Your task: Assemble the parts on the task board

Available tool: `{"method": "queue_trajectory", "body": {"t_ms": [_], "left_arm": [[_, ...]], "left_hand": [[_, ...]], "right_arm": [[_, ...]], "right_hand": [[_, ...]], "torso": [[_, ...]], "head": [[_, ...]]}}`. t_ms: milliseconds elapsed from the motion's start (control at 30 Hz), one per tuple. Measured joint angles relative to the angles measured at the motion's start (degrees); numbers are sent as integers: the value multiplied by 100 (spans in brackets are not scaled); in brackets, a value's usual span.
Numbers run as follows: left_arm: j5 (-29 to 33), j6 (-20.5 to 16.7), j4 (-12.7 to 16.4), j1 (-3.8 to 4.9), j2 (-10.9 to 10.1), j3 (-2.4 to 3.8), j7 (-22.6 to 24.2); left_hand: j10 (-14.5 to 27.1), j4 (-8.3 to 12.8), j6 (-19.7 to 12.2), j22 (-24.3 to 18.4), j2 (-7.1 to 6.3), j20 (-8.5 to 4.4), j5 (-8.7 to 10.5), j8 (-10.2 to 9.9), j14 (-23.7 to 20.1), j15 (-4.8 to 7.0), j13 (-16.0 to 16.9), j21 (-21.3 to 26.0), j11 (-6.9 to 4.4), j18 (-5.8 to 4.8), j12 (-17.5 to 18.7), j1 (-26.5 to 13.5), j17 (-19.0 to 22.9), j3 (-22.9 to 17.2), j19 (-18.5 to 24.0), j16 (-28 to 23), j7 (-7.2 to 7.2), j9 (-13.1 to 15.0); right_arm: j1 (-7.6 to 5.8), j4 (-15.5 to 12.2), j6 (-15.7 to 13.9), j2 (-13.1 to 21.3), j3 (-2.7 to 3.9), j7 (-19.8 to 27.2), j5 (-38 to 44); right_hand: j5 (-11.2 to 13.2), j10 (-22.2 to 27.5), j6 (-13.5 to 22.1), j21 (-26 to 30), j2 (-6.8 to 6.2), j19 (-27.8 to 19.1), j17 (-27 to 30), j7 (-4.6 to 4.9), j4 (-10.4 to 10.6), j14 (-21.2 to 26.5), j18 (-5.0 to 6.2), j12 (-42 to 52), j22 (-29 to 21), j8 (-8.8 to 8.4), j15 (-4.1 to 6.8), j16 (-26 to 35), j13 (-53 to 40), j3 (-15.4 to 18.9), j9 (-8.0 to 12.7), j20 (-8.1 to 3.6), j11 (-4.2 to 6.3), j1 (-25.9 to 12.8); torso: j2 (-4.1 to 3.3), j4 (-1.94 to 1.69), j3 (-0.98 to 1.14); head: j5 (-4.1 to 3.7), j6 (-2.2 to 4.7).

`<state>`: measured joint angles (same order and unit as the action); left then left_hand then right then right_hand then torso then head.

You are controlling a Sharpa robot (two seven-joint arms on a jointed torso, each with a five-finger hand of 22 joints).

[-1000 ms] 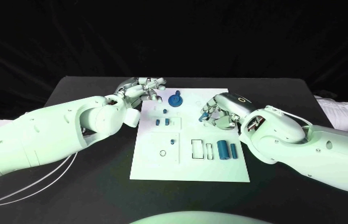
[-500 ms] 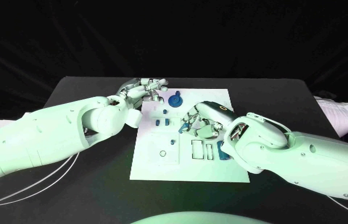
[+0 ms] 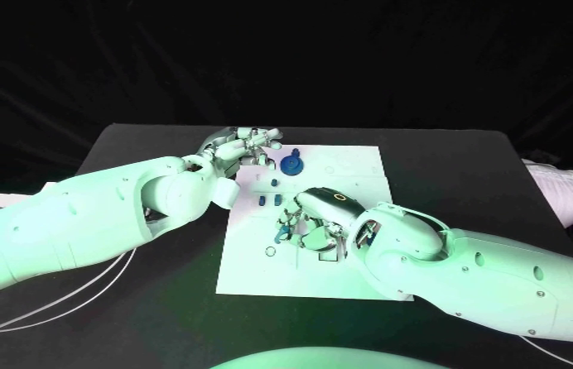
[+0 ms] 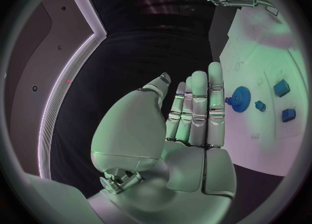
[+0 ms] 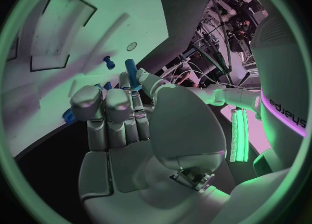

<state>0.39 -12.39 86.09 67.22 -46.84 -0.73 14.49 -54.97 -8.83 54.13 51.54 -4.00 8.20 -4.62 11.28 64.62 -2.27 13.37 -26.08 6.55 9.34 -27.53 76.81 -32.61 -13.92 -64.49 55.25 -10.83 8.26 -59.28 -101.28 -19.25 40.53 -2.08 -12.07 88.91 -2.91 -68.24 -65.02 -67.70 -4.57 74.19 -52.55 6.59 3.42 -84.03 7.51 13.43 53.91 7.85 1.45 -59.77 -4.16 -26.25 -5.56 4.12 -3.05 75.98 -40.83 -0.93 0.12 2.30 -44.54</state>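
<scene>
Over the task board (image 3: 358, 158), right hand (image 5: 124, 115) pinches a blue part (image 5: 132, 74).

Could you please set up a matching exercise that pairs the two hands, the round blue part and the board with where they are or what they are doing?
Things:
1. left silver hand
2. right silver hand
3. round blue toothed part
4. white task board

States or places:
A. pinches a short blue rod above the middle of the board
B. lies on the far part of the board, beside the left hand
C. fingers stretched out, holding nothing, at the board's far left corner
D. lies flat on the black table

Pairs: 1-C, 2-A, 3-B, 4-D
</scene>
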Motion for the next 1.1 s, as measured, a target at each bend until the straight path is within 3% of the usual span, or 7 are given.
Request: {"method": "queue_trajectory", "body": {"t_ms": [267, 1100], "left_arm": [[-2, 2, 0, 0, 11, 0, 0], [-4, 14, -17, 0, 42, 0, -1]], "left_hand": [[0, 0, 0, 0, 0, 0, 0, 0, 0, 0, 0, 0, 0, 0, 0, 0, 0, 0, 0, 0, 0, 0], [-1, 0, 0, -5, 0, 0, 0, 0, 0, 0, 0, -2, 0, 0, 0, 0, -1, 0, 0, 0, 0, 1]], "right_arm": [[65, 163, 155, -146, -22, 50, 156], [137, 232, 279, -307, -31, 47, 381]], "right_hand": [[1, 20, 25, 0, 42, 0, -18, 5, -18, 0, 0, -22, 6, -26, 0, 1, 0, -17, 8, 0, -20, 43], [-19, 20, 75, 0, 47, 0, -23, 15, -18, 0, 0, -22, 5, -12, 0, -21, -1, -16, 2, 0, -20, 51]], "torso": [[-4, 2, 4], [-3, -1, 2]], "head": [[31, -23], [79, -71]]}}
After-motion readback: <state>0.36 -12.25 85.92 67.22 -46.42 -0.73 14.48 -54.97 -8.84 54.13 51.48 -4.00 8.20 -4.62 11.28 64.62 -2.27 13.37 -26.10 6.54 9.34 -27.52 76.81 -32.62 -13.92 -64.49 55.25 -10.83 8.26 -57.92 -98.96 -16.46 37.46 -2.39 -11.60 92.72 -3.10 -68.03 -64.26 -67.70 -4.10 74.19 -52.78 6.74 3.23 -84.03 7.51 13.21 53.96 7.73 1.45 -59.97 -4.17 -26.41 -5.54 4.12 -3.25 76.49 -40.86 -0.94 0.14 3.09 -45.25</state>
